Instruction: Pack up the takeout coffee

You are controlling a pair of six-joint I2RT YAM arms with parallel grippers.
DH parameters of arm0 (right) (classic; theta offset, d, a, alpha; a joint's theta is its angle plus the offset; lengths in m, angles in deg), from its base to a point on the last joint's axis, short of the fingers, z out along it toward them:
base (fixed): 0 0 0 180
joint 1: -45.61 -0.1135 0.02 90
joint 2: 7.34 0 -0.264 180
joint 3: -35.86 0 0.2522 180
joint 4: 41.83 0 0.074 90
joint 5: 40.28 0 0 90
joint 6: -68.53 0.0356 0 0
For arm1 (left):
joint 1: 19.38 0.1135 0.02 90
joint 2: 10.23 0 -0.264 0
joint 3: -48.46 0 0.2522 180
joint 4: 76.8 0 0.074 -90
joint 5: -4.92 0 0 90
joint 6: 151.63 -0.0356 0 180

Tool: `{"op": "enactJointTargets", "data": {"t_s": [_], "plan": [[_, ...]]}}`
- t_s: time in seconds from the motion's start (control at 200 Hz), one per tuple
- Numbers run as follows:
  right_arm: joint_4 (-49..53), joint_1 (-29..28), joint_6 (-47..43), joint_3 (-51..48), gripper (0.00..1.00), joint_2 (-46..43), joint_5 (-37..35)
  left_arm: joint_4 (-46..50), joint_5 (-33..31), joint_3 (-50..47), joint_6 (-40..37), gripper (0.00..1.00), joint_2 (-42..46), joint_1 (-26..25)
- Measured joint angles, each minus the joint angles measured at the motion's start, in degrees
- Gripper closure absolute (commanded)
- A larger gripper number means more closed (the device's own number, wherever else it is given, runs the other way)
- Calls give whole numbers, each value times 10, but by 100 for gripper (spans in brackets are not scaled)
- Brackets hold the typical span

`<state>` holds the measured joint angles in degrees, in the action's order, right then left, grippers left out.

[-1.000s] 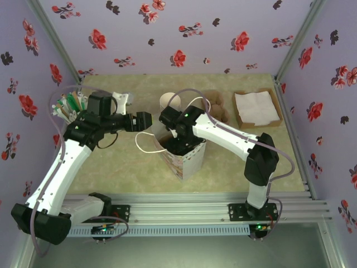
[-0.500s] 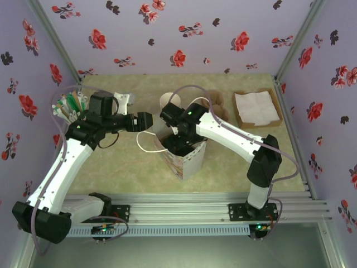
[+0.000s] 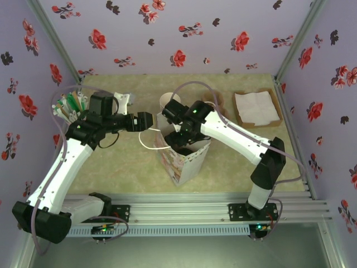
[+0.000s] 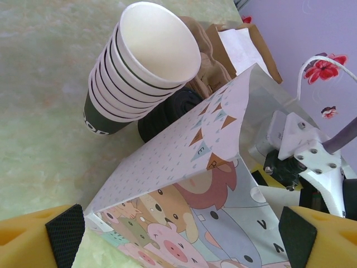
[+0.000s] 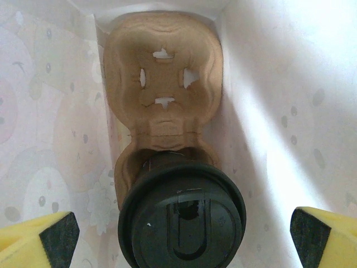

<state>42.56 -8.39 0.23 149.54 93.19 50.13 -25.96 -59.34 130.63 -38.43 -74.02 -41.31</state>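
Observation:
The takeout coffee (image 5: 182, 215), a dark cup with a round black lid, stands in the near socket of a brown pulp cup carrier (image 5: 163, 78) at the bottom of the cartoon-printed paper bag (image 3: 187, 162). My right gripper (image 5: 184, 237) hangs open inside the bag's mouth, its pads (image 5: 58, 237) wide on either side of the lid and apart from it; in the top view it (image 3: 181, 138) reaches down into the bag. My left gripper (image 3: 146, 120) is open at the bag's left, with the printed bag wall (image 4: 195, 184) beyond its fingers (image 4: 64, 234).
A stack of cream-rimmed cups (image 4: 139, 67) and a squat black lid stack (image 4: 167, 111) stand behind the bag. Spare carriers (image 3: 217, 106) and a napkin tray (image 3: 256, 109) lie at the back right. A holder of stirrers (image 3: 70, 106) is at the back left.
My right gripper has lifted up a little but is still inside the bag, and the bag's top has shifted slightly. The left arm has barely moved.

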Motion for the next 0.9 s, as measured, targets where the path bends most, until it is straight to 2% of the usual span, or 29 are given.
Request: {"op": "enactJointTargets", "data": {"t_s": [0.9], "plan": [[0, -3, 14, 3, 1, -28, -5, -4, 0, -25, 2, 7, 1, 0]]}}
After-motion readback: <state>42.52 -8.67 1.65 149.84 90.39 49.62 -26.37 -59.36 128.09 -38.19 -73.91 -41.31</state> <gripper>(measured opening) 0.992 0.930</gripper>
